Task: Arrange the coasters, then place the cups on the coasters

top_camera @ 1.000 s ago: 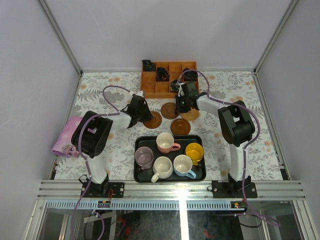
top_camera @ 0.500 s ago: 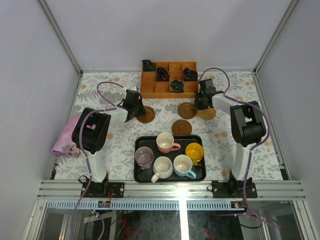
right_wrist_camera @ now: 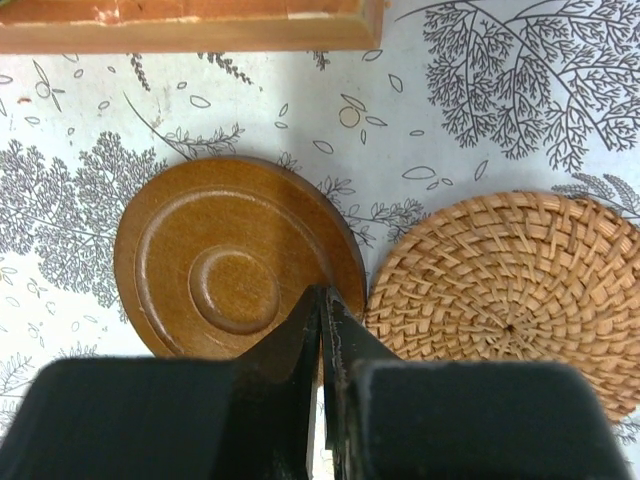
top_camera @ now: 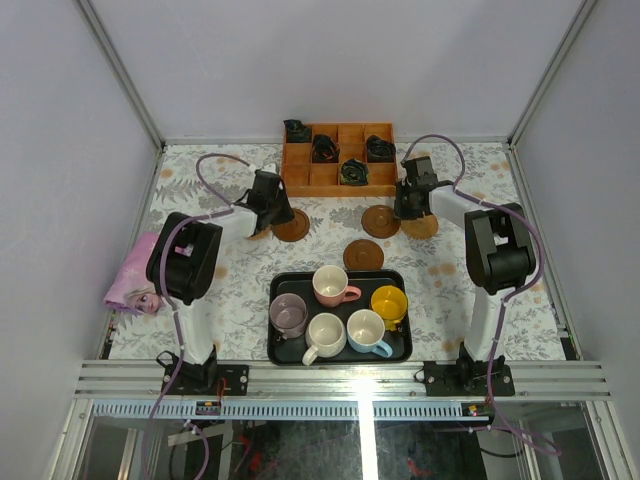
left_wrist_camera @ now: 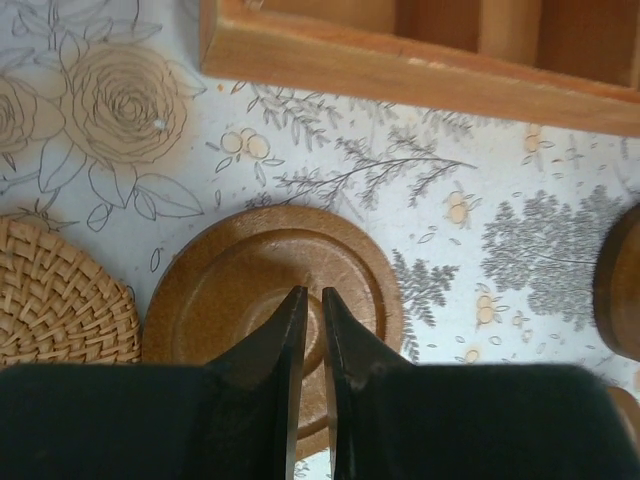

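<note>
Both hands are pinched shut on nothing. The left hand (left_wrist_camera: 311,300) hangs over a brown wooden coaster (left_wrist_camera: 240,265) beside a woven coaster (left_wrist_camera: 55,290), perhaps touching the wooden one. The right hand (right_wrist_camera: 321,295) points at the seam between a second wooden coaster (right_wrist_camera: 225,265) and a second woven coaster (right_wrist_camera: 510,290). The cups (top_camera: 325,333) stand in the black tray (top_camera: 300,283).

The brown coaster (right_wrist_camera: 235,270) is wood, smooth with a soft sheen and ringed grooves; the tan coaster (right_wrist_camera: 510,300) beside it is rough woven fibre. The table cover (right_wrist_camera: 500,90) looks matt, printed with leaves. The compartment box (left_wrist_camera: 400,65) is orange wood, unpolished. The cups (top_camera: 330,285) look glossy, the black tray (top_camera: 290,283) smooth
</note>
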